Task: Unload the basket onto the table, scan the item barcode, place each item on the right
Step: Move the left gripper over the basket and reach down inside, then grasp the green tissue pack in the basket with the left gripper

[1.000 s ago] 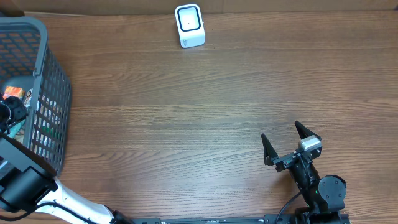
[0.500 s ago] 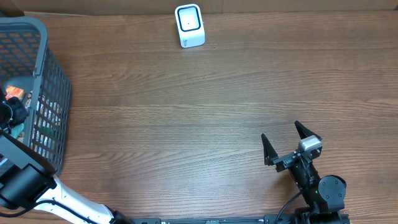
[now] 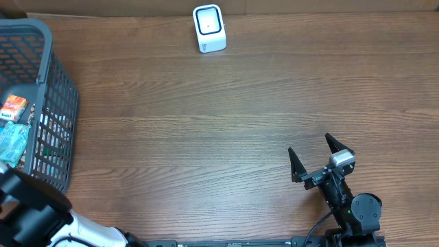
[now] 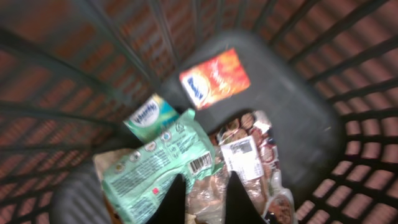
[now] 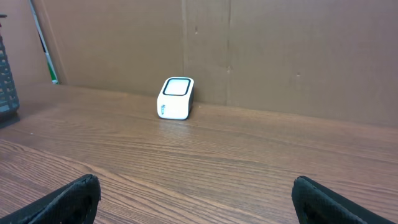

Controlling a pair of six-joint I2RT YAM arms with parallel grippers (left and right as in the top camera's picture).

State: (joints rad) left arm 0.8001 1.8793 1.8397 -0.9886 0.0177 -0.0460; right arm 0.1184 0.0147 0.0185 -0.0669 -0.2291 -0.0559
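1. Left claw is pressed together over the heap in the basket; we cannot tell if it nips any wrapper.
2. Green pouch lies just ahead-left of its tips, long axis slanted, barcode up.
3. Right claw is spread and well apart, so the left arm is nearer.
4. Scanner sits at the back edge of the counter.

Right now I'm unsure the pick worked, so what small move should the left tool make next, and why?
Probably open and lower: the left tool looks closed over the clear packet inside the basket, but the grip is unconfirmed.
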